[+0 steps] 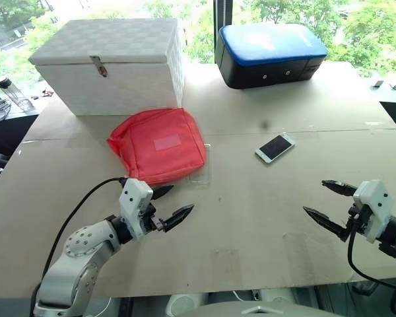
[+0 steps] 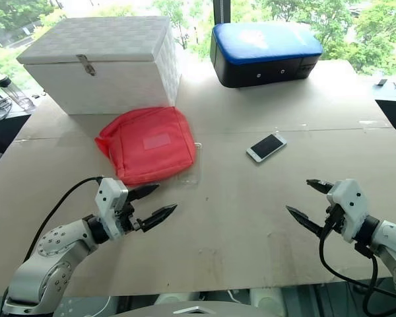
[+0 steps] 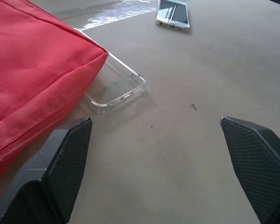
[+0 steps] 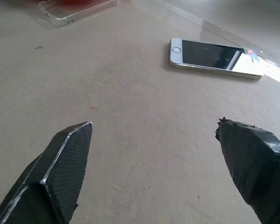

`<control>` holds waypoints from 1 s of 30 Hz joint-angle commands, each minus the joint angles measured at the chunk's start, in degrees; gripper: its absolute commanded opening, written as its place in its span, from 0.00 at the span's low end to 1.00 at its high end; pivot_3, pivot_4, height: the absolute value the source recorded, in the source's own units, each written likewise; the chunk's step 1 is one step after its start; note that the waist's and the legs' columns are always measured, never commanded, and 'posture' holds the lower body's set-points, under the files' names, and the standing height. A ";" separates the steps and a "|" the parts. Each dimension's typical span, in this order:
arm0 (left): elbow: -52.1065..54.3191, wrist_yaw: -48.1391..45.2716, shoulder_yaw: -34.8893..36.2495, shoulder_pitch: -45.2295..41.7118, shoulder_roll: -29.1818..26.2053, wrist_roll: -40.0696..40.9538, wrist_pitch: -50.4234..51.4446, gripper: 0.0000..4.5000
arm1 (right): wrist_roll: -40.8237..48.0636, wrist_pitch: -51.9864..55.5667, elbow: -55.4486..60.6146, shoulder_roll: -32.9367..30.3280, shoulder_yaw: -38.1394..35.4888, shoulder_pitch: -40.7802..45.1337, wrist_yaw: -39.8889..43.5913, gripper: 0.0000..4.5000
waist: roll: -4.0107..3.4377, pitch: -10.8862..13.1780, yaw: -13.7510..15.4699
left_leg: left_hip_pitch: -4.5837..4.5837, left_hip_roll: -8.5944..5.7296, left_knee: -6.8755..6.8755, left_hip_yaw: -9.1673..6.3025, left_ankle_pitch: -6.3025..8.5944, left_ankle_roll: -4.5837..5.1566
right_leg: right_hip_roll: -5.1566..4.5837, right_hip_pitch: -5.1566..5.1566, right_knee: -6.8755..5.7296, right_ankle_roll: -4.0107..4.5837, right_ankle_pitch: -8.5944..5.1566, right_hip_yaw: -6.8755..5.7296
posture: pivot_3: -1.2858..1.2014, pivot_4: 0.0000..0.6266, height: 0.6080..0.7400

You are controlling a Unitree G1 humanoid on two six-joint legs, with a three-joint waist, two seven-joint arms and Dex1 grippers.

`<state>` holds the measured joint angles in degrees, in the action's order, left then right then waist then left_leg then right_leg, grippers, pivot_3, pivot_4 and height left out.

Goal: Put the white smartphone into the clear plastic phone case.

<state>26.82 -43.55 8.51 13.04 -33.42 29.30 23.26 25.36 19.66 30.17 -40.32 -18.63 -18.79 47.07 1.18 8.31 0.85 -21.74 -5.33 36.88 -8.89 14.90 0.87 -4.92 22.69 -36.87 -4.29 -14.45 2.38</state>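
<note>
Nearest, the left gripper (image 1: 168, 205) and right gripper (image 1: 327, 200) hover over the table (image 1: 251, 224), fingers spread and empty. Beyond them the clear plastic phone case (image 3: 115, 86) lies partly tucked under the red pouch (image 1: 158, 145). The white smartphone (image 1: 274, 147) lies screen up, well right of that pouch.

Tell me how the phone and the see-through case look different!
The white smartphone is solid, with a dark shiny screen; the clear plastic phone case is see-through. The smartphone lies alone in the open, while the case is half tucked under the red pouch. Both lie flat on the table and have rounded corners.
</note>
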 commanded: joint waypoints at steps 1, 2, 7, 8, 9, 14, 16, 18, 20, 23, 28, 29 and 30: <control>-0.45 1.10 0.71 -3.23 -0.46 -2.40 -3.03 0.99 | 1.33 -2.19 2.33 0.25 -0.47 1.02 0.86 1.00 | 0.00 0.00 0.00 | 0.00 0.00 0.00 0.00 0.00 0.00 | 0.00 0.00 0.01 0.00 0.00 0.00 | 0.52 0.24 1.00; -1.78 1.75 0.69 -5.23 -0.74 -4.50 -5.04 0.99 | 1.89 -3.05 2.79 0.63 0.24 1.73 1.47 1.00 | -0.02 0.04 0.02 | 0.00 0.00 0.00 0.00 0.00 0.00 | 0.00 0.00 0.01 0.00 0.00 0.00 | 0.52 0.24 1.00; -8.22 4.20 -0.26 -10.72 -3.22 -16.59 -16.55 0.99 | 3.82 -5.33 5.02 1.15 2.36 1.80 4.46 1.00 | -0.06 0.10 0.06 | 0.02 0.01 -0.03 -0.11 0.00 0.00 | 0.02 -0.04 0.01 -0.02 0.02 -0.11 | 0.52 0.24 1.00; -9.33 4.40 -0.69 -11.31 -4.23 -18.48 -17.17 0.99 | 3.97 -5.82 5.36 1.18 2.65 1.60 4.89 1.00 | -0.06 0.10 0.01 | 0.02 0.00 -0.03 -0.09 0.00 -0.01 | 0.02 -0.04 0.03 -0.02 0.02 -0.10 | 0.52 0.24 1.00; -10.62 4.93 -1.17 -11.93 -5.27 -20.80 -17.79 0.99 | 4.08 -6.24 5.62 1.26 2.87 1.50 5.14 1.00 | -0.07 0.10 -0.05 | 0.01 -0.01 -0.03 -0.06 -0.01 -0.02 | 0.01 -0.03 0.04 -0.02 0.02 -0.07 | 0.52 0.24 1.00; -20.68 5.91 -5.71 -15.00 -11.17 -33.16 -26.96 0.99 | 4.35 -6.92 5.91 1.62 3.85 1.30 5.58 1.00 | -0.10 0.14 -0.02 | 0.00 -0.05 -0.09 -0.02 -0.04 -0.07 | -0.01 0.01 0.10 -0.03 0.03 -0.02 | 0.52 0.24 1.00; -25.34 6.15 -7.33 -16.03 -12.44 -36.08 -29.85 0.99 | 4.12 -7.55 5.84 1.82 4.48 0.96 5.79 1.00 | -0.12 0.15 -0.02 | -0.01 -0.05 -0.12 -0.03 -0.01 -0.02 | -0.02 0.01 0.10 -0.03 0.03 -0.03 | 0.52 0.24 1.00; -29.83 6.34 -8.02 -17.56 -12.91 -37.24 -31.42 0.99 | 3.44 -8.48 5.57 2.01 5.14 0.60 5.87 1.00 | -0.13 0.14 0.03 | 0.01 -0.05 -0.13 -0.05 0.01 0.00 | -0.03 0.01 0.09 -0.03 0.03 -0.03 | 0.52 0.24 1.00; -33.43 6.66 -7.79 -19.42 -12.66 -36.92 -31.54 0.94 | 2.93 -9.19 5.32 2.07 5.57 0.42 5.84 1.00 | -0.18 0.12 0.03 | 0.05 -0.05 -0.13 -0.09 0.01 0.02 | -0.05 0.00 0.05 -0.04 0.04 -0.07 | 0.52 0.24 1.00; -36.37 7.07 -7.11 -20.99 -12.26 -35.80 -31.06 0.76 | 2.50 -9.81 5.10 2.14 6.05 0.39 5.65 1.00 | -0.21 0.10 -0.14 | 0.10 -0.01 -0.15 -0.13 0.02 0.04 | -0.01 -0.01 0.01 -0.05 0.04 -0.09 | 0.52 0.24 1.00; -41.54 11.70 -1.21 -18.86 -13.30 -33.99 -30.38 0.25 | 0.57 -11.40 4.27 2.70 7.10 0.54 4.48 1.00 | -0.19 0.09 -0.48 | 0.21 0.08 -0.15 -0.12 0.01 0.03 | 0.12 -0.02 -0.08 -0.08 0.06 -0.07 | 0.52 0.24 1.00; -42.94 12.40 0.90 -17.29 -14.36 -33.48 -31.19 0.14 | 0.38 -11.62 3.78 2.85 7.43 0.83 4.48 1.00 | -0.16 0.08 -0.82 | 0.21 0.11 -0.15 -0.12 0.01 0.02 | 0.15 -0.02 -0.09 -0.08 0.06 -0.05 | 0.52 0.24 1.00; -43.78 12.78 2.30 -16.17 -15.06 -33.12 -31.84 0.04 | 0.33 -11.75 3.54 2.95 7.64 0.93 4.54 1.00 | -0.16 0.07 -1.09 | 0.21 0.15 -0.16 -0.10 0.01 0.02 | 0.14 -0.02 -0.09 -0.07 0.07 -0.02 | 0.52 0.24 1.00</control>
<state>-12.96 -32.84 6.00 -5.09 -46.27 -4.20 -9.08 25.78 9.36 33.24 -37.71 -11.12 -18.21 51.80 1.02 8.38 -0.24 -21.53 -5.16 36.73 -8.98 14.92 0.89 -4.86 22.68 -36.95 -4.35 -14.38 2.37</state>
